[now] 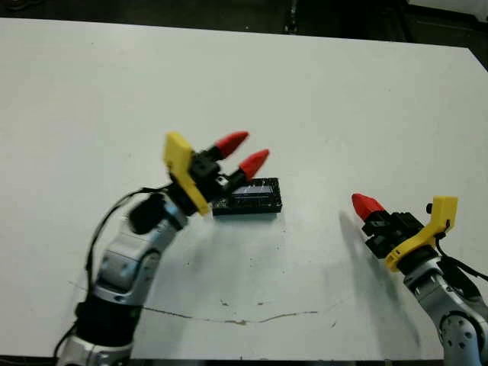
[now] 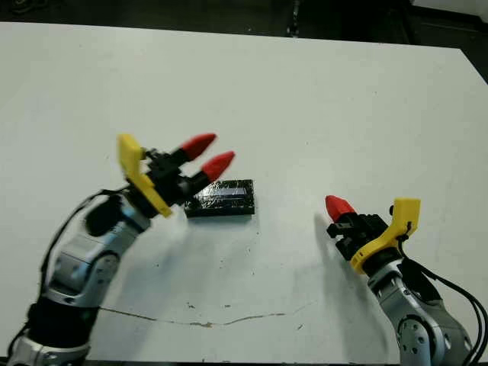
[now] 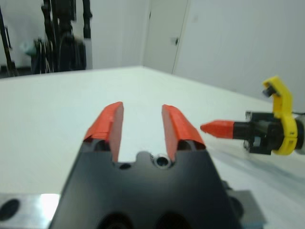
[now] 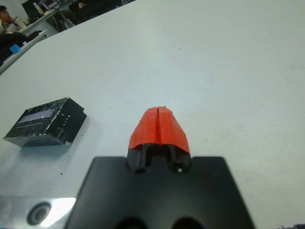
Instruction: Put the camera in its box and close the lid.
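Black and speckled, with a pale stripe, the lid (image 4: pixel 45 121) sits flat on the box (image 1: pixel 247 206), just left of frame centre on the white table (image 1: pixel 343 91); the camera cannot be seen, presumably inside. The closed box's long axis runs left-right across the frame. The left pincer (image 1: pixel 242 153) hovers at its left end, fingers parted, holding nothing, clearly the nearer. The right pincer (image 1: pixel 366 203), pinched shut and empty, waits well apart at lower right.
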